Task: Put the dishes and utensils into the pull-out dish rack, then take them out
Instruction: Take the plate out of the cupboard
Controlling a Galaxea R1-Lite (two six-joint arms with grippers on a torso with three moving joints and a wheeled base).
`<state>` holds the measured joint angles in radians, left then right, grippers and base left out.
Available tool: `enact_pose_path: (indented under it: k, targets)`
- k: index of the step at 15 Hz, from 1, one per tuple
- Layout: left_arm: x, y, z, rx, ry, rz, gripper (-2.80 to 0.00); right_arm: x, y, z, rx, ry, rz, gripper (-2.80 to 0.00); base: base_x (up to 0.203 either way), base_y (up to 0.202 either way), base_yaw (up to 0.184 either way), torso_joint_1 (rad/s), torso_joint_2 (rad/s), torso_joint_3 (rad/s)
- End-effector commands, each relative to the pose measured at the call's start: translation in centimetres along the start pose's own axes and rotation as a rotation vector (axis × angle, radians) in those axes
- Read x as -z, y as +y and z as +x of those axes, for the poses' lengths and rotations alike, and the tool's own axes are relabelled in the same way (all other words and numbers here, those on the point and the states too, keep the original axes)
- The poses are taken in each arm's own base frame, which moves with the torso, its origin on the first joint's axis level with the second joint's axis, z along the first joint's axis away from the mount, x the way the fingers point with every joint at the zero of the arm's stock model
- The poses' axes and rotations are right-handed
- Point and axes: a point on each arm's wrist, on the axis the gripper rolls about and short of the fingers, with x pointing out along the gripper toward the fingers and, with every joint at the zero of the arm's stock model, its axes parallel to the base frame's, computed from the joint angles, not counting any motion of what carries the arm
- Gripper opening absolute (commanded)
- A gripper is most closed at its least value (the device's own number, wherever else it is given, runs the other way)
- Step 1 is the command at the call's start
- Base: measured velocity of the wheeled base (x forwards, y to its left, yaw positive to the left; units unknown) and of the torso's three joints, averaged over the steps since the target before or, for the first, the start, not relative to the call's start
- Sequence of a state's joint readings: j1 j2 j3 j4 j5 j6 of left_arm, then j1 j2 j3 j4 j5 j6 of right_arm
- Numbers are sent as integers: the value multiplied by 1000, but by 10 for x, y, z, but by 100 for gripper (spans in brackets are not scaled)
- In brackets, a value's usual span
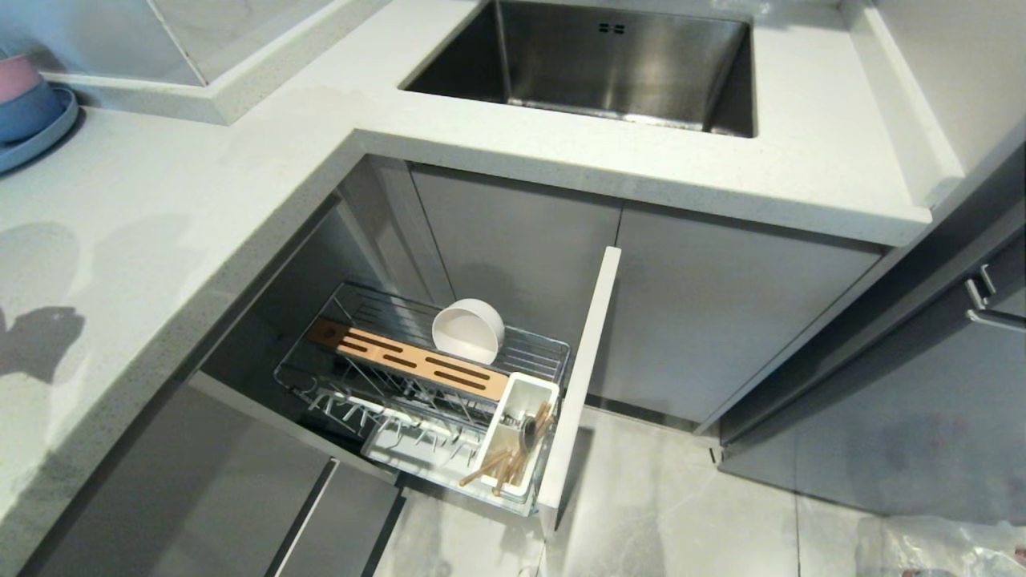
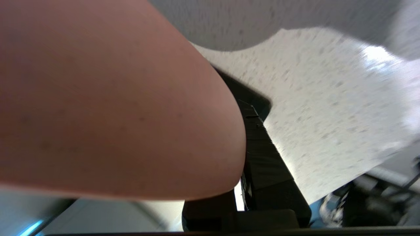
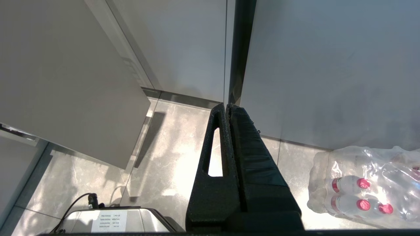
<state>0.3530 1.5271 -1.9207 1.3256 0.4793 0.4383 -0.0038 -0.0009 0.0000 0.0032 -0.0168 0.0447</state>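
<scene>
Dish rack part-loaded or part-unloaded; pink plate in left gripper

Dish rack [image 1: 513, 365] stands pulled out below the counter, to the left of the sink cabinet, with its grey front panel [image 1: 581, 377] on the right. Cream-white bowl [image 1: 469, 330] sits on edge at the far side of the wire basket, just behind the slotted wood strip [image 1: 413, 361]. Chopsticks [image 1: 501, 465] and spoon [image 1: 529, 433] stand in the white utensil cup [image 1: 517, 433] at the near right corner. Plate prongs over the drip tray [image 1: 409, 449] hold nothing.

Left wrist view: salmon-pink plate [image 2: 108, 105] fills most of the picture, its rim seated between the fingers [image 2: 262, 157] of the left gripper [image 2: 241, 186], which is clenched on it above the speckled counter [image 2: 328, 108]. This arm is outside the head view. Right gripper [image 3: 227, 108] hangs pressed together and empty over the floor, parked.

Judgement: the plate is the item in transit. Whether it is headed into the rack or has come out of it cannot be told from this moment. If loading, the next move calls for tilting the plate on edge and lowering it between the prongs, well apart from the bowl. If unloading, it calls for laying it flat on the counter.
</scene>
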Motion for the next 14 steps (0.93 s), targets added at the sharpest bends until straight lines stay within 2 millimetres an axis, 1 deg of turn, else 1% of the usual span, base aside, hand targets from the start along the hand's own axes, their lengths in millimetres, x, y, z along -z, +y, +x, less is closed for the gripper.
enact_pose_path:
  k: [1,5,9,14]
  targets:
    - [-18,-9,18,-16,76,68,-280,0,0,0,1,2,1,-280,0,0,0,0,0,0]
    - [-28,-25,31,-41,175,180,-280,0,0,0,1,2,1,-280,0,0,0,0,0,0]
    - [-34,-37,37,-40,227,260,-280,0,0,0,0,2,0,-280,0,0,0,0,0,0]
    - [-37,-42,45,-37,276,295,-280,0,0,0,0,2,0,-280,0,0,0,0,0,0]
